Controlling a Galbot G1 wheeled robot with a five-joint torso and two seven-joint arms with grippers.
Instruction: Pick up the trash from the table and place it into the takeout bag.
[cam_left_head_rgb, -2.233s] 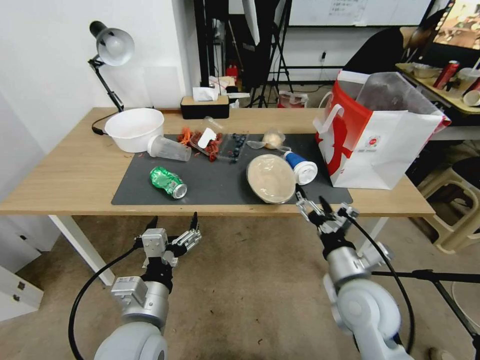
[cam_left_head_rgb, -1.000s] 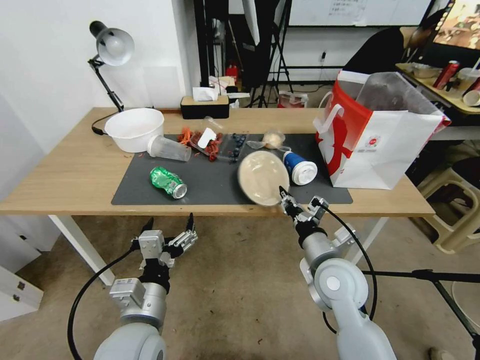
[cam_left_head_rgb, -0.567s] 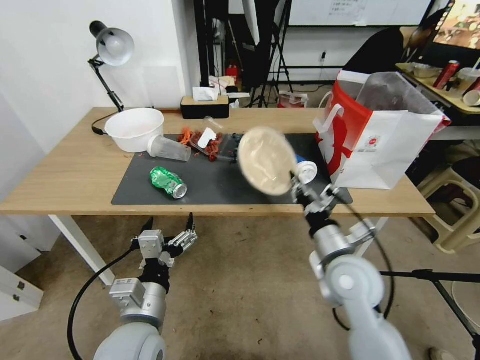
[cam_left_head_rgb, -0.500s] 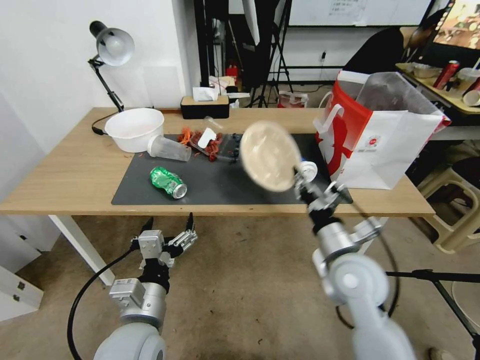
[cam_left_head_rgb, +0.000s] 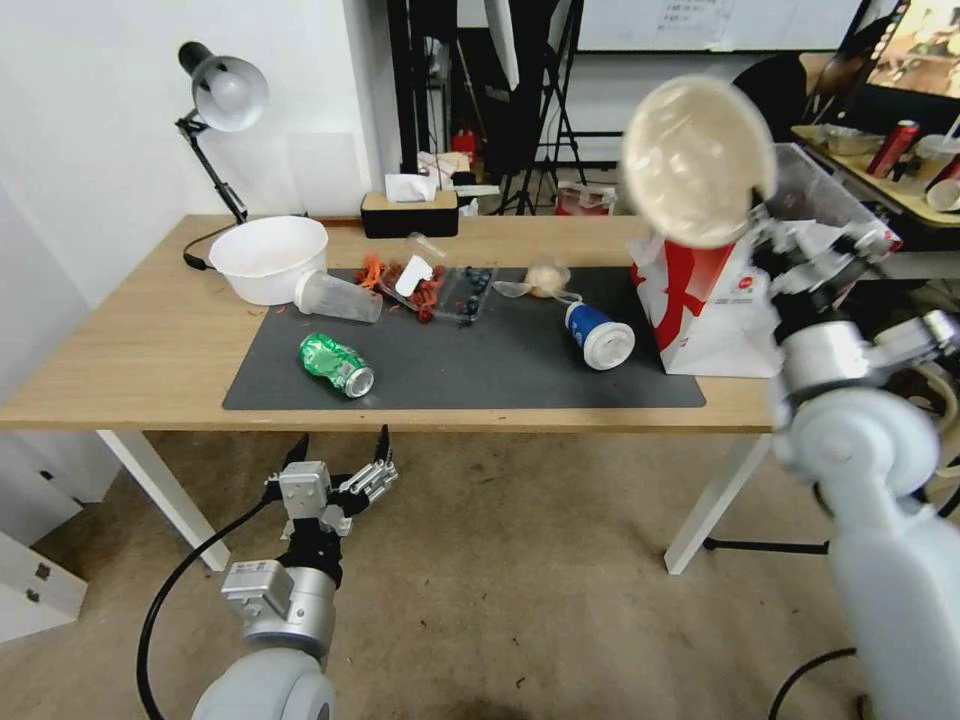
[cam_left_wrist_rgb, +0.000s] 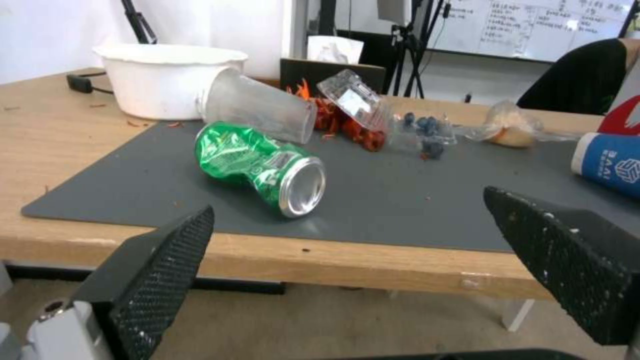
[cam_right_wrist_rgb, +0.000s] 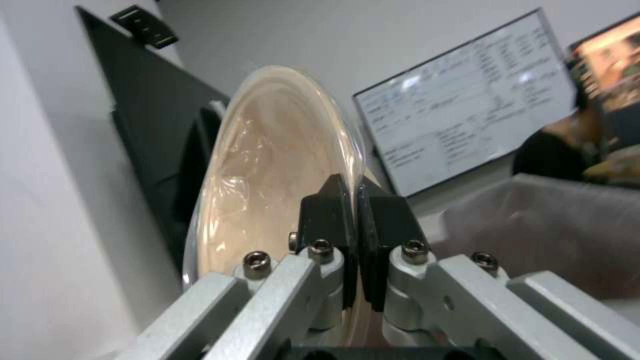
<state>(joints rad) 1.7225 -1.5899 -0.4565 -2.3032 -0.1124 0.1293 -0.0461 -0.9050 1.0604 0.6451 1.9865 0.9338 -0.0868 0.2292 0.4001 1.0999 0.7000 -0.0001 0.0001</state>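
Now the round beige lidded bowl (cam_left_head_rgb: 697, 160) tilts on edge, pinched by the right hand (cam_right_wrist_rgb: 358, 235).

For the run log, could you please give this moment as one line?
right gripper: shut on round beige lidded bowl, raised over white-and-red paper takeout bag | left gripper: open, idle below table edge

Beige lidded bowl (cam_left_head_rgb: 697, 160), green soda can (cam_left_head_rgb: 337, 364), blue paper cup (cam_left_head_rgb: 598, 335) (white lid), dark grey mat (cam_left_head_rgb: 480, 365).
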